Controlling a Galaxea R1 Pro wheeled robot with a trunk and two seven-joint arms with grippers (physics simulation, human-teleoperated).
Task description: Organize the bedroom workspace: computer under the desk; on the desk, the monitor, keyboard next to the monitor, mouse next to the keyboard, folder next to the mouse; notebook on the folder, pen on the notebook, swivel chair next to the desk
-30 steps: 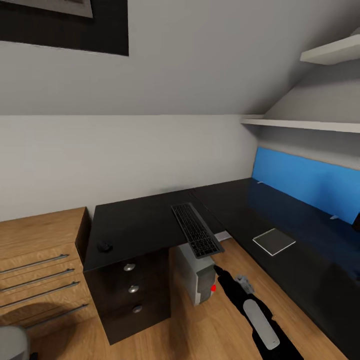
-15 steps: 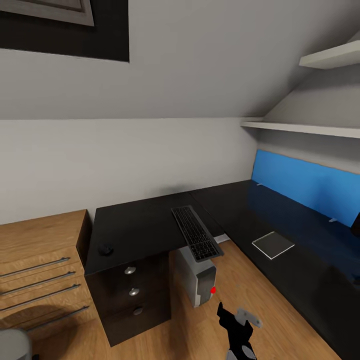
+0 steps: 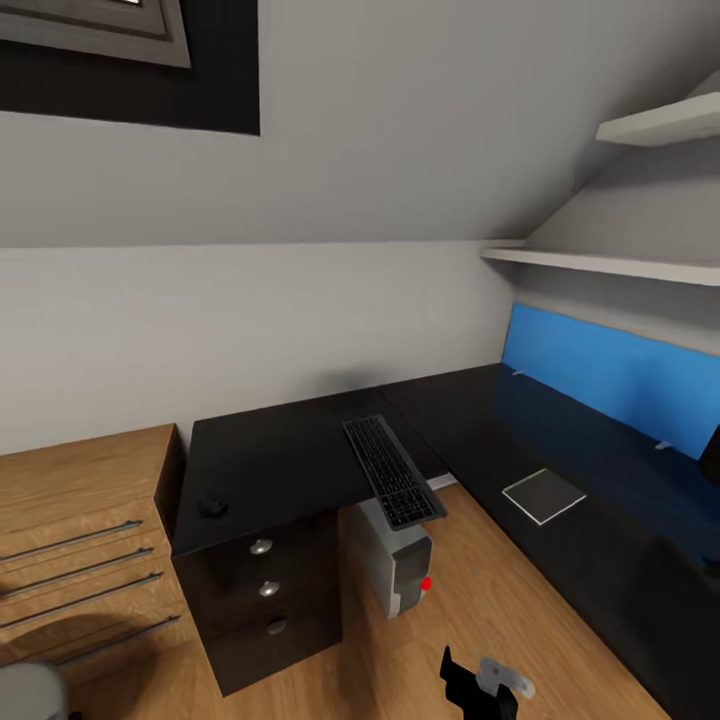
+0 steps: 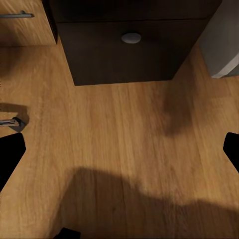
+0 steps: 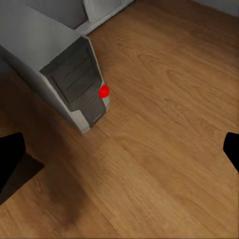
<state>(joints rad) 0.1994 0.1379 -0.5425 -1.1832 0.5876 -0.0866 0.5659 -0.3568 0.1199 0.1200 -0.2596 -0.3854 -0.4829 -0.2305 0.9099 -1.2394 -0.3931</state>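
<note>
Over the last second the right pincer (image 3: 480, 680) had dropped back from beside the computer (image 3: 398, 560) to the head view's lower edge. Both pincers were spread and empty, probably stowed for driving. The computer stood under the table (image 3: 280, 455), as required; the keyboard (image 3: 393, 471) overhung its front edge, and the mouse (image 3: 212, 507), seemingly, lay apart.

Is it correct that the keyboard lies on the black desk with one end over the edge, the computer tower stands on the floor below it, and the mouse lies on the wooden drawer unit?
Not quite. The mouse lies on the black desk, near its left end, not on the wooden drawer unit. The head view shows this. The rest holds: the keyboard overhangs the desk's edge, and the computer tower stands on the floor below.
</note>
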